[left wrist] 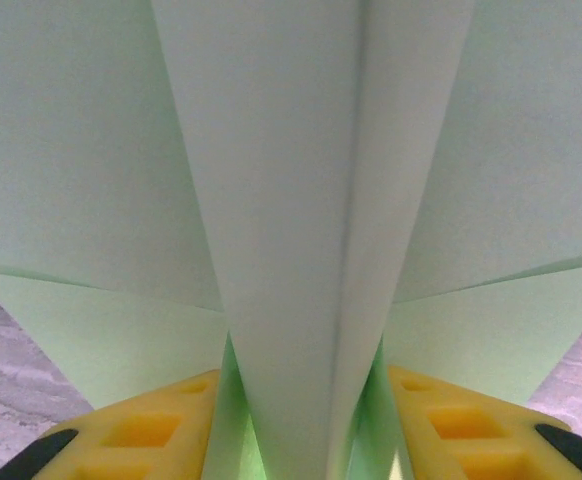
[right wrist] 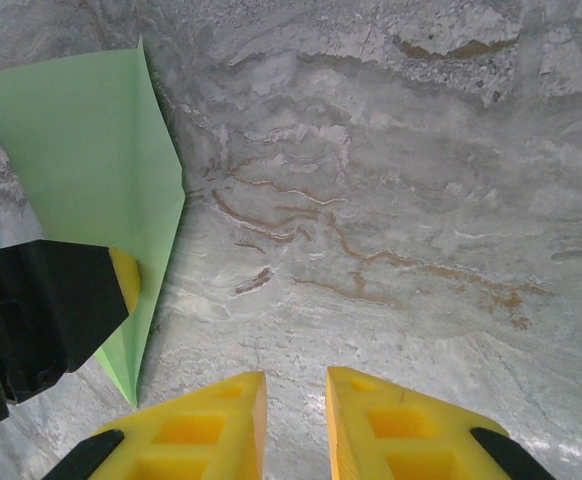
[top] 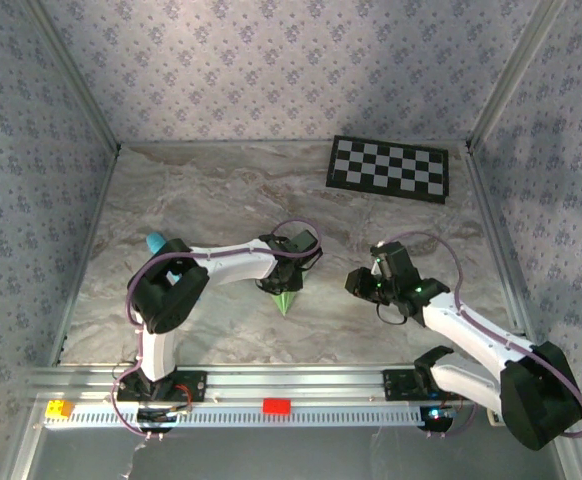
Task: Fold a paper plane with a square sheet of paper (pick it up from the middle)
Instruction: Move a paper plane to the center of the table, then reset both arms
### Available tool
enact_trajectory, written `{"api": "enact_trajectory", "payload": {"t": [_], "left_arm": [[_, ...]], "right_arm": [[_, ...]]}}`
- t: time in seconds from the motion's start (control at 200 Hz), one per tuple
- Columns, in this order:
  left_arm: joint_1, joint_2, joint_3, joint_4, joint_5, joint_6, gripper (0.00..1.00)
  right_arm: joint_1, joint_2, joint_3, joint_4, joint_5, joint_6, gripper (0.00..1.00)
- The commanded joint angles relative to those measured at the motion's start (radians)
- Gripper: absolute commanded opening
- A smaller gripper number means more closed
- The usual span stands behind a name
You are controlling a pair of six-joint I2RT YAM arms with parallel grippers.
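At worktop centre, left claw straddles plane keel, grip unclear; left arm stretched rightward. Right claw slightly spread, empty, beside plane.

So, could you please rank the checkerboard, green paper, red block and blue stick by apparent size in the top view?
1. Checkerboard, clearly largest.
2. Green paper and red block: about alike; the paper is partly covered, so unranked.
3. Blue stick, smallest, though partly hidden.
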Motion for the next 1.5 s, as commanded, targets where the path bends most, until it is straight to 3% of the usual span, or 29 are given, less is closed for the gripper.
{"api": "enact_trajectory", "payload": {"t": [0.0,0.34,0.575,0.645,0.765,0.945,1.074,1.094,1.119,1.134,1.204,1.274,1.494], "left_arm": [[-0.007,-0.038,0.018,-0.061,-0.014,-0.003,0.4],[-0.013,-0.104,0.031,-0.069,-0.032,0.011,0.44],[-0.022,-0.186,-0.005,-0.059,-0.091,0.024,0.46],[-0.022,-0.227,-0.033,-0.041,-0.116,0.03,0.47],[-0.022,-0.311,-0.076,-0.041,-0.196,0.052,0.5],[0.01,-0.467,-0.192,-0.003,-0.288,0.072,0.58],[0.058,-0.59,-0.283,0.027,-0.323,0.101,0.74],[0.07,-0.608,-0.296,0.033,-0.326,0.11,0.79],[0.087,-0.632,-0.312,0.04,-0.328,0.124,0.86],[0.096,-0.643,-0.321,0.044,-0.328,0.131,0.89],[0.152,-0.698,-0.354,0.053,-0.33,0.16,0.99],[0.209,-0.741,-0.381,0.072,-0.329,0.208,1.0],[0.459,-0.797,-0.44,0.179,-0.279,0.365,1.0]], "right_arm": [[-0.008,-0.017,0.014,-0.029,0.007,-0.025,0.24],[-0.044,-0.031,0.035,-0.079,0.012,-0.065,0.24],[-0.104,-0.066,0.106,-0.194,0.08,-0.157,0.27],[-0.121,-0.085,0.136,-0.239,0.129,-0.21,0.41],[-0.158,-0.108,0.178,-0.278,0.252,-0.236,0.54],[-0.24,-0.1,0.207,-0.293,0.432,-0.283,0.62],[-0.289,-0.062,0.187,-0.233,0.617,-0.327,0.69],[-0.294,-0.054,0.178,-0.215,0.656,-0.332,0.78],[-0.298,-0.044,0.165,-0.184,0.698,-0.346,0.96],[-0.3,-0.04,0.153,-0.159,0.711,-0.363,0.99],[-0.309,-0.011,0.109,-0.037,0.766,-0.467,1.0],[-0.325,0.029,0.086,0.057,0.799,-0.523,1.0],[-0.413,0.169,0.043,0.281,0.664,-0.611,1.0]]}}
